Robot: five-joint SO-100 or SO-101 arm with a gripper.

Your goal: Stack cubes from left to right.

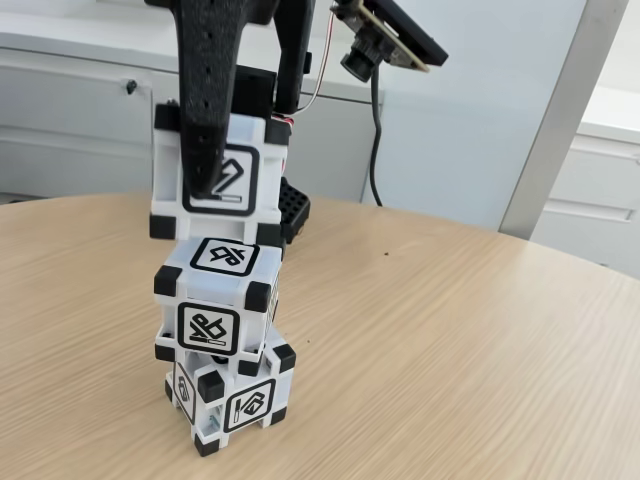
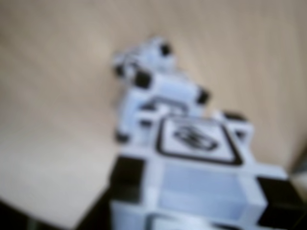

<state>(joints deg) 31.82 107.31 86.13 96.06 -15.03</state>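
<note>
Three white cubes with black corners form a tower on the wooden table (image 1: 450, 330) in the fixed view. The bottom cube (image 1: 245, 405) is turned at an angle, and the middle cube (image 1: 210, 325) rests on it. The top cube (image 1: 256, 168) sits on or just above the middle one, slightly offset. My gripper (image 1: 225, 185) is shut on that top cube, and one black finger (image 1: 205, 120) crosses its front face. The blurred wrist view shows the held cube (image 2: 196, 158) close up, with the lower cubes (image 2: 153, 81) beyond it.
The arm's black base (image 1: 293, 205) stands behind the tower. A camera (image 1: 385, 40) with a dangling cable hangs at the top. White cabinets (image 1: 80, 110) line the back, and a grey post (image 1: 560, 110) stands at the right. The table curves away at the far right.
</note>
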